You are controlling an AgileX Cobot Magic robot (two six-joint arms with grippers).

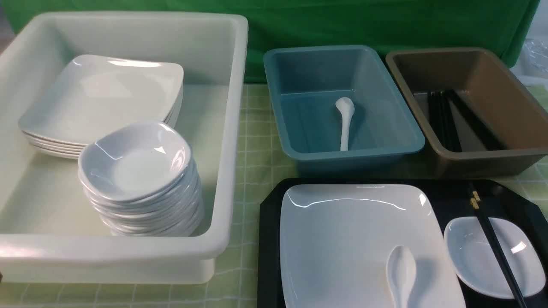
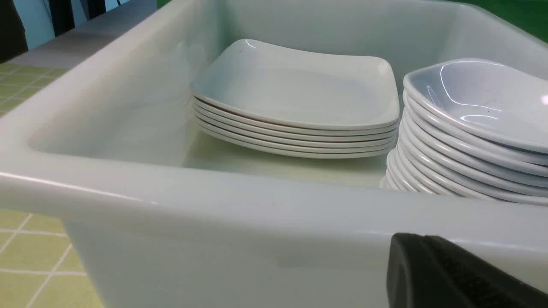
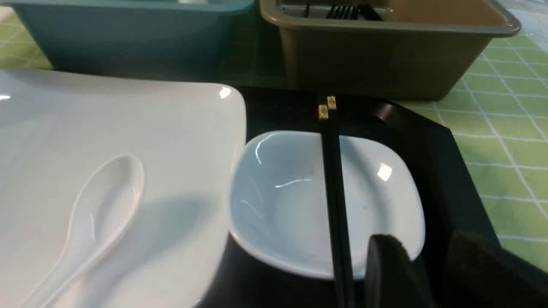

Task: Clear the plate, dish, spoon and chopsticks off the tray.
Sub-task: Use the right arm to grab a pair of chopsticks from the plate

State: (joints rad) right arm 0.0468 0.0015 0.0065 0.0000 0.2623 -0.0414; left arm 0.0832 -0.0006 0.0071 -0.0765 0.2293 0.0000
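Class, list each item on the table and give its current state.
plate: on tray, spoon on it
spoon: lying on plate
dish: on tray, beside plate
chopsticks: lying across dish
tray: loaded
blue bin: holds a second spoon
brown bin: holds black sticks
white bin: holds stacked plates, dishes

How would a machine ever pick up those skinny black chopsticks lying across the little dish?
Probably from above, mid-length, where the chopsticks bridge the hollow of the dish: there they sit clear of any surface, leaving room beneath to pinch both sticks together.
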